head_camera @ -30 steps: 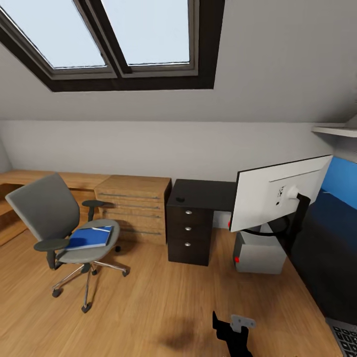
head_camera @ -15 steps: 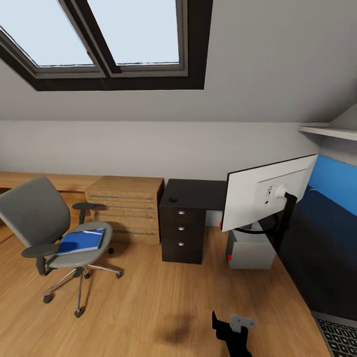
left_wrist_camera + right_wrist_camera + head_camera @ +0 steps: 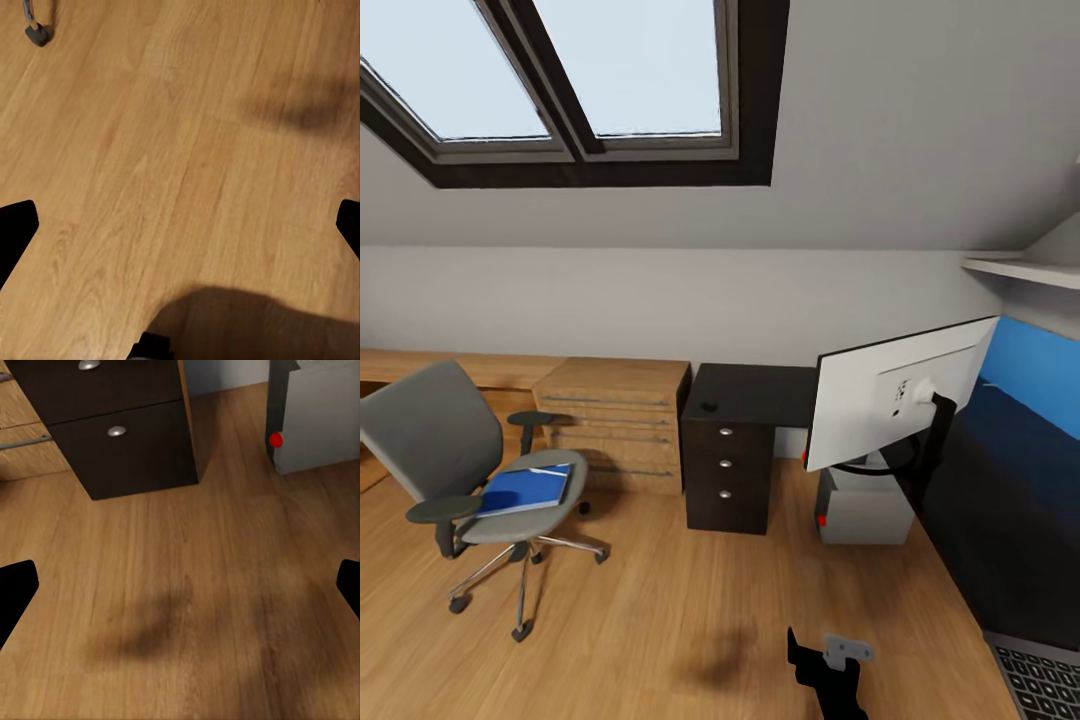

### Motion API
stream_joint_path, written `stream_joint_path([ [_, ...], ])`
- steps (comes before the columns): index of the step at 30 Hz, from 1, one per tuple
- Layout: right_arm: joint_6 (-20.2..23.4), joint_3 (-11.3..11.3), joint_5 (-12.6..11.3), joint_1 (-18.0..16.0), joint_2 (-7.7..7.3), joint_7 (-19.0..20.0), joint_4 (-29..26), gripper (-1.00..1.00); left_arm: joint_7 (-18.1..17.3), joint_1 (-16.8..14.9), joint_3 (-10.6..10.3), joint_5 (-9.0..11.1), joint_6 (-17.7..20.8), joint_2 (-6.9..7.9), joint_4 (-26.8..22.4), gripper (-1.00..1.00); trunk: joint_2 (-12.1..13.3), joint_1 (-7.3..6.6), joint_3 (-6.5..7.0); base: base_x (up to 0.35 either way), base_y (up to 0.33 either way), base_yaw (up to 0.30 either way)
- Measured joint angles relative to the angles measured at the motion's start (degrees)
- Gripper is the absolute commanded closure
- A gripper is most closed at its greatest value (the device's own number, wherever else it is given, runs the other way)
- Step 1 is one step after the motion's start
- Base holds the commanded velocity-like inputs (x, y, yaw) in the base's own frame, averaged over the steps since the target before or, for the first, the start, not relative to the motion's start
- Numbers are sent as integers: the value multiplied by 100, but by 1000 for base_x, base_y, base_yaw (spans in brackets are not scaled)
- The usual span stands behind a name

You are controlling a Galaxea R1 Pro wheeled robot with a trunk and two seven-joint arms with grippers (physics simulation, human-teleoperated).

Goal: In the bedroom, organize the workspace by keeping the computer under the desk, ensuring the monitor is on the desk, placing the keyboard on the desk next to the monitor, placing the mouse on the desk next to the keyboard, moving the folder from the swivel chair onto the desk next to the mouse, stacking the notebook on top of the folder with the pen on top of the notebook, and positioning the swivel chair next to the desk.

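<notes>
- The left pincer (image 3: 180, 225) has its fingertips far apart at the two edges of the left wrist view, with bare wood floor (image 3: 187, 150) between them; it holds and touches nothing.
- The right pincer (image 3: 180, 585) is likewise spread wide and empty over the floor, looking toward a black drawer unit (image 3: 112, 427) and the grey computer (image 3: 319, 412).
- In the head view a dark piece of the robot's arm (image 3: 830, 665) shows low in the frame; the fingertips cannot be made out there.
- Against the picture from a second ago, the whole head view has slid: chair, drawers and monitor all sit further to the left, and more of the keyboard shows. That is the camera turning, not the things moving. Between half a second ago and now almost nothing differs, so the turn seems to have settled.
- I judge this means the robot is now oriented toward the work area, with no object yet handled.
- The folder (image 3: 525, 487) lies flat on the seat of the swivel chair (image 3: 470, 470), well apart from the black surface (image 3: 1000, 520).
- The monitor (image 3: 895, 405) stands on that surface, its white back toward the camera; the computer sits on the floor beside it, partly behind the screen.
- The keyboard (image 3: 1045, 675) lies on the surface at the frame's lower right corner.
</notes>
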Motion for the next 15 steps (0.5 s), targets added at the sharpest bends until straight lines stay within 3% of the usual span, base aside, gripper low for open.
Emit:
stream_joint_path([
  [12,13,43,21,-8,6,22,-93,-100,5,0,-2,-1,0,4,-2,-100,482,-264,216,0,0,0],
  [15,114,63,52,-16,22,7,-547,-100,6,0,-3,-2,0,7,-1,-100,602,-330,270,0,0,0],
])
